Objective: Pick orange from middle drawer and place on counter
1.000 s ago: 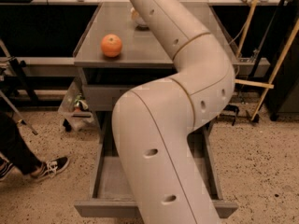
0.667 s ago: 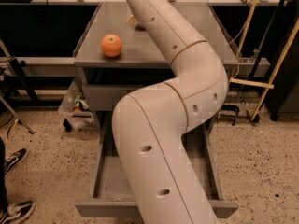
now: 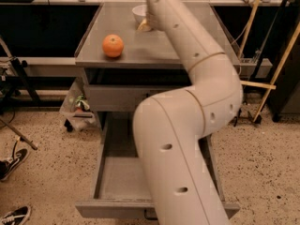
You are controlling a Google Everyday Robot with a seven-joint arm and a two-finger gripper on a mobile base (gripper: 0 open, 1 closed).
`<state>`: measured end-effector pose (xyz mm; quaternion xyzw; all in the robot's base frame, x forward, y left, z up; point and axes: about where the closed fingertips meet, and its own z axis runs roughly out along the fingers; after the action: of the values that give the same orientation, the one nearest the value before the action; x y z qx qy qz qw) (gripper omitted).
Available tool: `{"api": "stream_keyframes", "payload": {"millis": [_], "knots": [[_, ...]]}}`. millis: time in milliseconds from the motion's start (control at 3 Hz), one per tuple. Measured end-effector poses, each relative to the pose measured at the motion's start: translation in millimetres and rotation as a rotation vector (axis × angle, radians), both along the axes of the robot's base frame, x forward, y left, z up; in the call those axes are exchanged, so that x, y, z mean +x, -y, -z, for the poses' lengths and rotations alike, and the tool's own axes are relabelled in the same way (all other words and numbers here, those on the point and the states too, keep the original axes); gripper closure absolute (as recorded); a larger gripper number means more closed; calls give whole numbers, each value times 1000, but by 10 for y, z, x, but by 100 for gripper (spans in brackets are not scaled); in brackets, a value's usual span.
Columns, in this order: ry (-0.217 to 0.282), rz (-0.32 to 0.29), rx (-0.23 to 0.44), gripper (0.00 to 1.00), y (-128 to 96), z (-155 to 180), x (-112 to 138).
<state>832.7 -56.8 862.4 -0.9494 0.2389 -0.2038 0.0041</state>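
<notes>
Orange (image 3: pixel 113 46) sits on the tabletop (image 3: pixel 154 50), near its left edge, with nothing touching it. We judge the place step done, or as good as. The middle drawer (image 3: pixel 117 182) hangs open, low and in front of the orange. The arm (image 3: pixel 187 125) rises right of the orange and runs off the top of the view. The claw is low over the tabletop, but we cannot tell its state.

Next move, we reckon: pull the arm clear. The fruit is round and the top flat, so a nudge would roll it.

Behind-right of the orange: white bowl (image 3: pixel 139 12) and a pale yellowish item (image 3: pixel 143 27). Further out: speckled floor (image 3: pixel 272 172), sneakers (image 3: pixel 14 161) far left, wooden poles (image 3: pixel 276 69) far right.
</notes>
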Motion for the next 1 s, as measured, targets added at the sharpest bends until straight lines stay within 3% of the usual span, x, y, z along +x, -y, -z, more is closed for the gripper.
{"api": "stream_keyframes", "payload": {"millis": [333, 667, 1000], "knots": [[-12, -105, 147, 0, 768, -192, -288], [23, -202, 179, 0, 1410, -634, -707], [83, -208, 166, 0, 1717, -1368, -1210]]}}
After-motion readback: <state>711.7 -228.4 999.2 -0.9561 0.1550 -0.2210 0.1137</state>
